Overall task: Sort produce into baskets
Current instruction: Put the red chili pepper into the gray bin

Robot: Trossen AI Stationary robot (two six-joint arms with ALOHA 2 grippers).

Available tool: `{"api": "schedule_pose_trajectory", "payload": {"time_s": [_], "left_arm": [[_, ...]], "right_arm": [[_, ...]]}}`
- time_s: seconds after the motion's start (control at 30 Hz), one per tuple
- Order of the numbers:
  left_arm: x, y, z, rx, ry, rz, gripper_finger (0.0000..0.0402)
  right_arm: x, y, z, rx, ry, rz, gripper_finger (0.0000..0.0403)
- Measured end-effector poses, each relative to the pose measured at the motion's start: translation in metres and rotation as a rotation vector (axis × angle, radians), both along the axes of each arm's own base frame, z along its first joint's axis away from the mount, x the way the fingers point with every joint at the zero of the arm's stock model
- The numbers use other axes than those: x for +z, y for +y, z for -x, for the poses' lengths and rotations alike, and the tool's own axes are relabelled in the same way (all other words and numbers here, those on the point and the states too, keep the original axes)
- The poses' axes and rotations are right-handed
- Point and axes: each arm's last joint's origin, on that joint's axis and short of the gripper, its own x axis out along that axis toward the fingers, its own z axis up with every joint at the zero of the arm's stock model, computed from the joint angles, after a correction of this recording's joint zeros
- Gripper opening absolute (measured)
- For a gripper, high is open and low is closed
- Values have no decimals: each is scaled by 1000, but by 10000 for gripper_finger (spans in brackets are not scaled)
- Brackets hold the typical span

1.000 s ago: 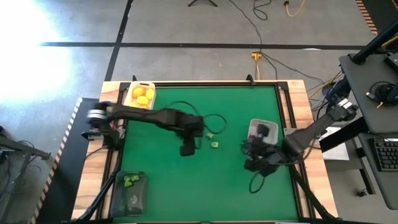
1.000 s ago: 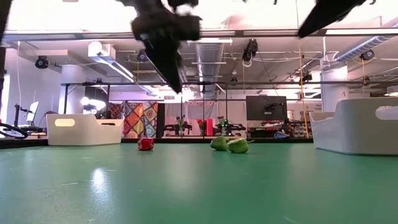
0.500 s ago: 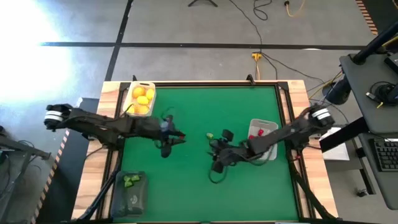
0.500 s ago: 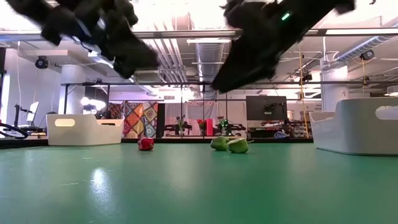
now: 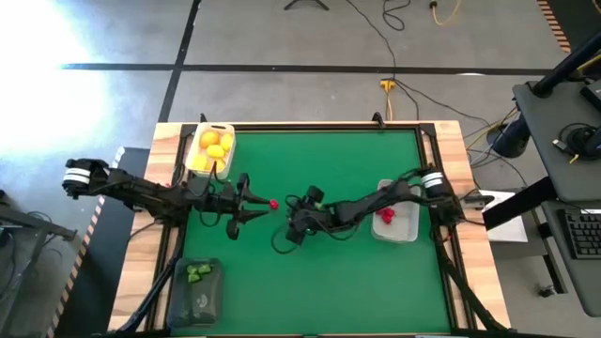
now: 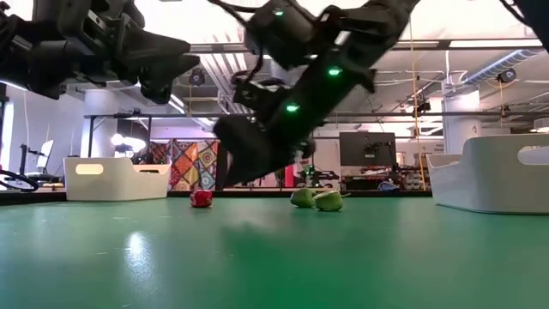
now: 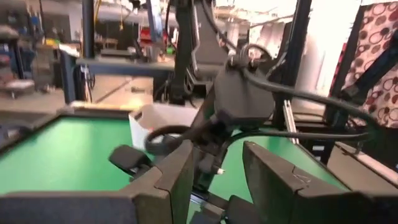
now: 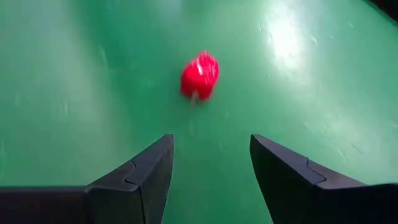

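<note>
Since half a second ago, the left gripper [image 5: 252,203] has been drawn slightly toward the table's left side, while the right gripper [image 5: 287,228] has been carried leftward across the green table [image 5: 376,282]. Both are partly open and empty. A small, rounded red piece [image 5: 273,204] lies on the mat between them, just ahead of the right fingers [image 8: 143,180].

In the high view the two green pieces [image 5: 319,209] at the mat's centre are hidden under the right arm [image 5: 362,205]. The red piece [image 5: 273,204] at nine o'clock of the right gripper [image 5: 293,228] is too small to identify. In the low view both arms are motion-blurred and cut off at twelve o'clock. The dark basket [image 5: 195,291] holds green pieces whose count cannot be told.
</note>
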Motion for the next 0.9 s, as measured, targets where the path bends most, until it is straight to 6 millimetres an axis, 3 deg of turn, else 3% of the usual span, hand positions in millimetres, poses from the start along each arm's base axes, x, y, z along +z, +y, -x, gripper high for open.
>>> {"api": "schedule_pose_trajectory", "payload": {"time_s": [0.27,0.6,0.73,0.9], "left_arm": [[-3,-1,0,-37,35,34,123],[3,-1,1,-36,-26,-2,123],[2,-1,1,-38,-24,-17,123],[2,-1,1,-37,-23,-18,123]], "right_arm": [[5,-18,-36,5,-71,-86,230],[-29,-44,-59,-96,-62,-98,283],[-34,-45,-61,-108,-62,-99,265],[-34,-45,-61,-103,-61,-103,209]]}}
